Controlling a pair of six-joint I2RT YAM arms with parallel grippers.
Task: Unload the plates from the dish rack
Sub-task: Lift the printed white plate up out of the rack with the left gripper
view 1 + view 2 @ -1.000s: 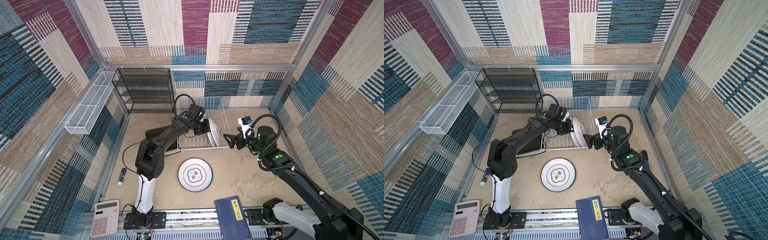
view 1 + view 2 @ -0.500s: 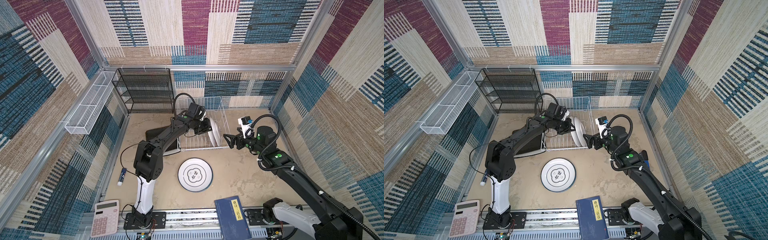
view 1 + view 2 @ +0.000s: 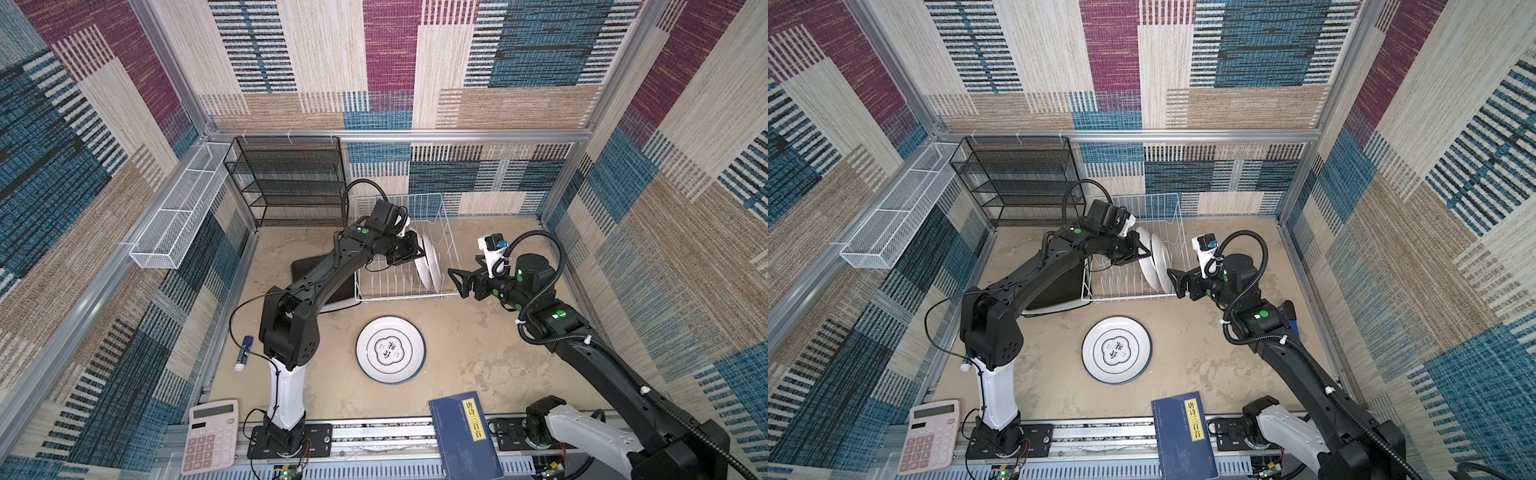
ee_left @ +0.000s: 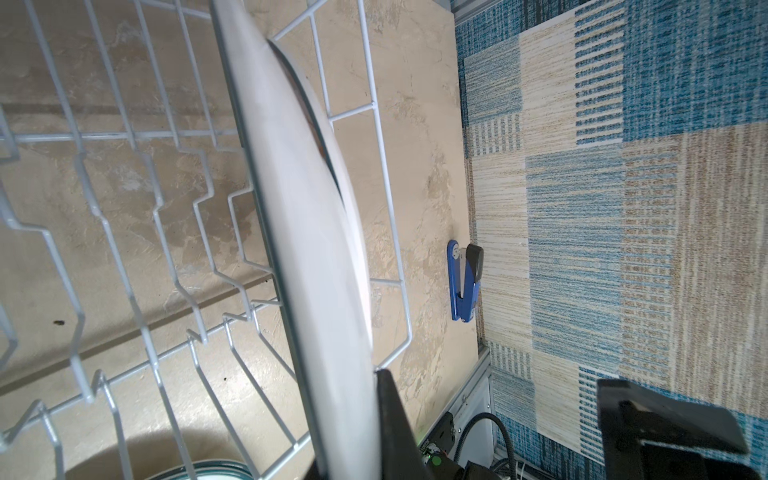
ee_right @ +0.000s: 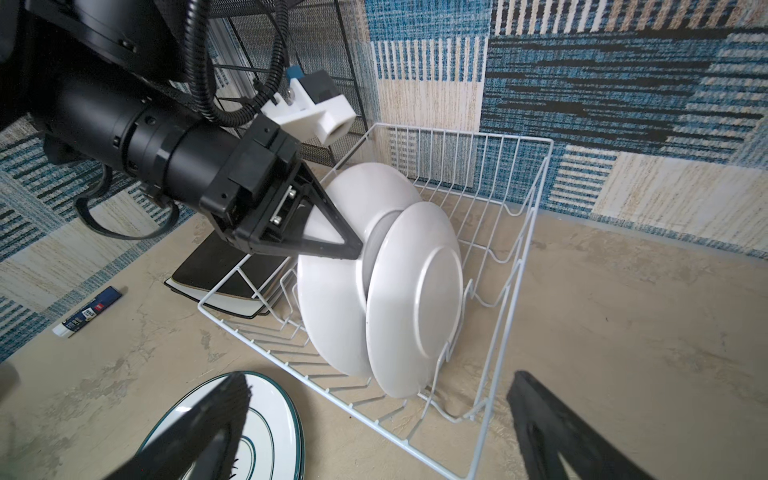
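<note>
The white wire dish rack (image 3: 399,296) (image 3: 1128,297) (image 5: 461,134) (image 4: 386,166) holds two round white plates on edge at its right end. My left gripper (image 3: 415,254) (image 3: 1145,252) (image 5: 353,248) is shut on the upper rim of the left one (image 3: 422,272) (image 3: 1144,266) (image 5: 332,320) (image 4: 316,249), which leans against the other plate (image 3: 434,262) (image 3: 1163,268) (image 5: 415,299). My right gripper (image 3: 456,284) (image 3: 1175,284) (image 5: 380,376) stands open just outside the rack's right end. A round plate with a black emblem (image 3: 390,349) (image 3: 1116,350) lies flat in front. A black square plate (image 3: 305,270) (image 5: 216,266) lies on a white one left of the rack.
A black mesh shelf unit (image 3: 291,183) stands at the back, with a white mesh trough (image 3: 178,220) on the left wall. A glue stick (image 3: 244,353), a pink calculator (image 3: 212,436) and a blue book (image 3: 465,436) lie near the front. A blue stapler (image 4: 463,286) lies by the right wall.
The left arm's elbow has shifted slightly left and its wrist has risen a little, still shut on the plate. The right arm has not moved.
</note>
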